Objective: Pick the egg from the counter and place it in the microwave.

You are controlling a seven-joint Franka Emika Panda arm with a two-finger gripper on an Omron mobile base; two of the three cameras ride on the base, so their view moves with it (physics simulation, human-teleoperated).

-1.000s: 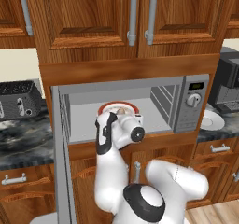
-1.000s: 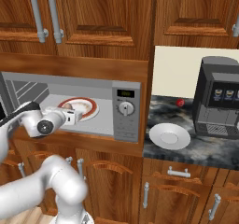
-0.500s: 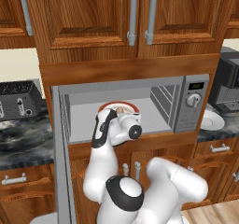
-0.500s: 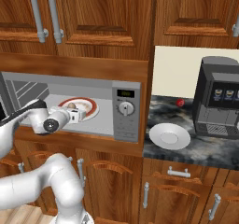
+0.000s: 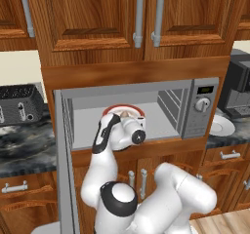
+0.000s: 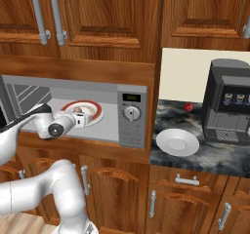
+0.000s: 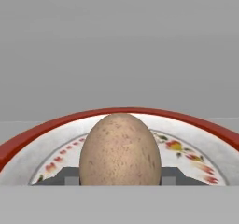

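Left base view: the white arm reaches into the open silver-grey box microwave (image 5: 195, 111), over a red-rimmed white plate (image 5: 110, 112).

Right base view: the two-finger gripper (image 6: 78, 117) hovers above that plate.

Hand view: the claw is closed tight around the speckled tan oval egg (image 7: 120, 149). Best to lower gently, then release over the plate's centre.

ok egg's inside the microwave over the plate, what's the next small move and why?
Probably open the gripper to release. The egg sits between the fingertips, right above the red-rimmed plate inside the microwave. Whether it already touches the plate I cannot tell, so ease down slightly first if unsure.
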